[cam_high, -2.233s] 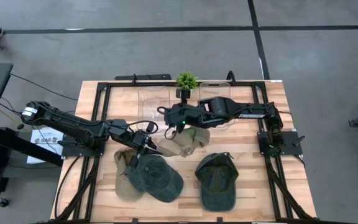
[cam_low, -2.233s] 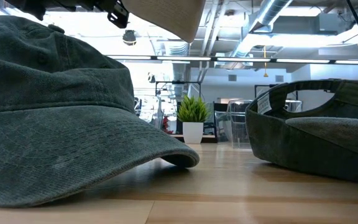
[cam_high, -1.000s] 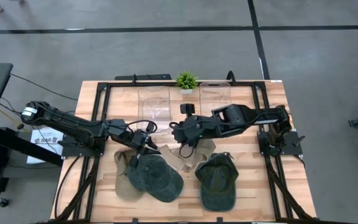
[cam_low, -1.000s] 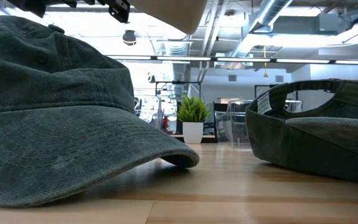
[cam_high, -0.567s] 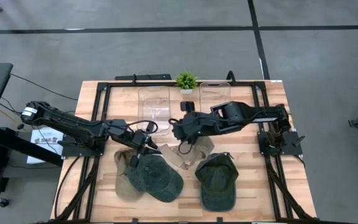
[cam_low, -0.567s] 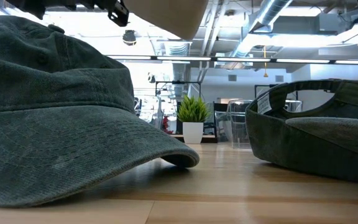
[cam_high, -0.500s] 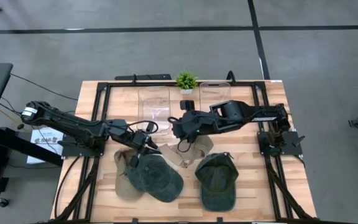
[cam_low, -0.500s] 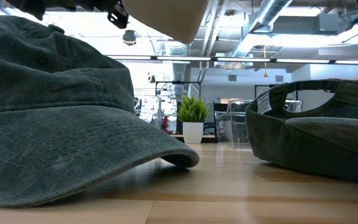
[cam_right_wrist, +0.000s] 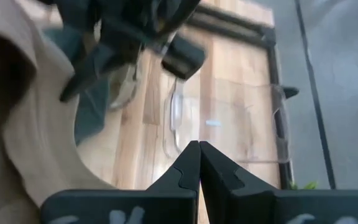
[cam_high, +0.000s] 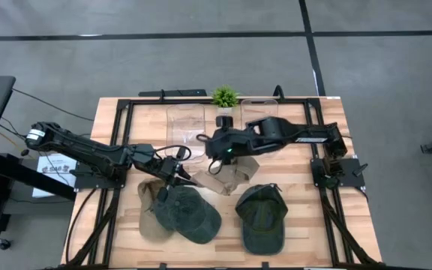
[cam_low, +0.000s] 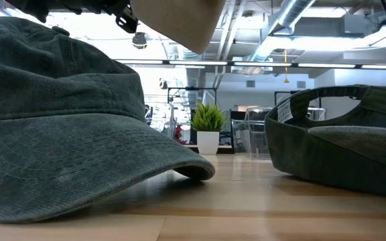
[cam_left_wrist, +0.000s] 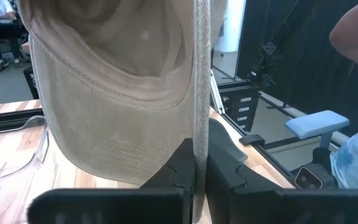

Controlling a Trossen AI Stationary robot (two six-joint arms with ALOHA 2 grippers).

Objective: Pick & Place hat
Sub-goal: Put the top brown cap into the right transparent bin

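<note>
Tan cotton cap (cam_high: 227, 174), centre of the high view, hangs above the wooden table (cam_high: 313, 217), brim edge clamped in left gripper (cam_high: 182, 175) centre-left, right gripper (cam_high: 214, 152) pinched together, empty, above it.

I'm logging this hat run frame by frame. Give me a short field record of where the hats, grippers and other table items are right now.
held hat: tan hat, lifted off the table, between both arms
left gripper: shut on the tan hat's edge
right gripper: shut, empty, beside the tan hat
hats on table: grey hat over another tan one; dark green hat upside down
far edge: small potted plant, two clear bins
</note>
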